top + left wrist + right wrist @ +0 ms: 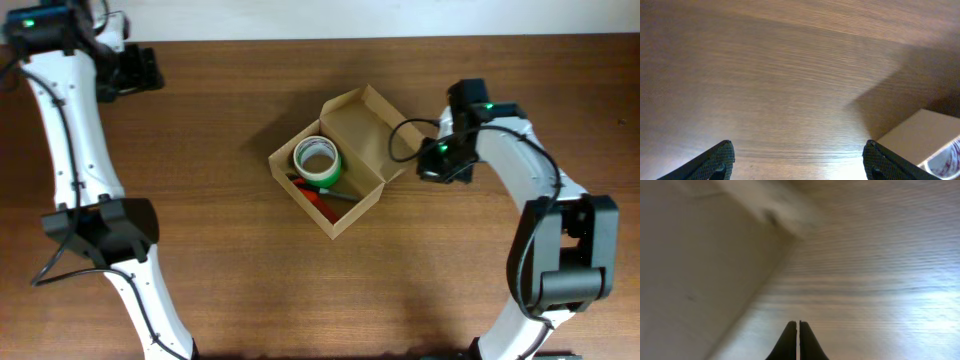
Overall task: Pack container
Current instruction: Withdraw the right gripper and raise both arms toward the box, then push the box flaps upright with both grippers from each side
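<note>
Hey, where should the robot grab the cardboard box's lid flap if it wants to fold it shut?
Take the flap by its free outer edge, coming from the right arm's side. It stands open, tilted outward from the container, so that edge is exposed. The right pincer sits beside it but is shut, so it would need to open first.

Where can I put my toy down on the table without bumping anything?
Bare table lies between the left arm and the box, and in front of the box between both arms. It is crowded right of the box, where the right pincer sits close to its flap; a green tape roll fills part of the inside.
</note>
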Robot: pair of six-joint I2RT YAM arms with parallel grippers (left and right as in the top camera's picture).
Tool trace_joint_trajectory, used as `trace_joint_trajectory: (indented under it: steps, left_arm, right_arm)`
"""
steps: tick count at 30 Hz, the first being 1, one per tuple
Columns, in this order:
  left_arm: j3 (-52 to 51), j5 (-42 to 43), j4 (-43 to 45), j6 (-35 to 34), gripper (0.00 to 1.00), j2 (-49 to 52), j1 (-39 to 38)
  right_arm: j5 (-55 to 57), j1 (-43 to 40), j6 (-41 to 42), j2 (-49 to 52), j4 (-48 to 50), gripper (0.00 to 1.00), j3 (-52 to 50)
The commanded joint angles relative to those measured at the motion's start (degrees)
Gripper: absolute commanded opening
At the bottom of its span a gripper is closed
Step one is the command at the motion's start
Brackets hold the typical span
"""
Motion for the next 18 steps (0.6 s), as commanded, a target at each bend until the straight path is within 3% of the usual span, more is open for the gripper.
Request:
trace_joint_trajectory:
  steps: [1,7,10,12,18]
  left_arm:
    - [-0.07,-0.15,0.39,2.51,0.82,0.68,-2.4]
    - [-0.07,-2.89,0.52,2.49,0.82,0.68,-4.76]
    - [-0.07,-2.91,0.55,2.49,0.83,0.68,-4.85]
    - [-0.07,-2.89,0.59,2.49,0.92,0.7,-4.85]
    - [-0.07,-2.91,0.98,2.47,0.92,1.07,-4.85]
  right_arm:
    - [-2.95,1.51,1.64,-0.35,4.96,0.05,-0.81]
    - [-7.13,1.77,2.14,-0.35,18.1,0.05,-0.81]
    - [-9.73,1.77,2.49,-0.35,21.51,0.05,-0.81]
    - [-11.82,1.77,2.49,-0.35,23.43,0.05,-0.81]
    - [-17.86,1.88,4.85,-0.35,29.86,0.05,-0.81]
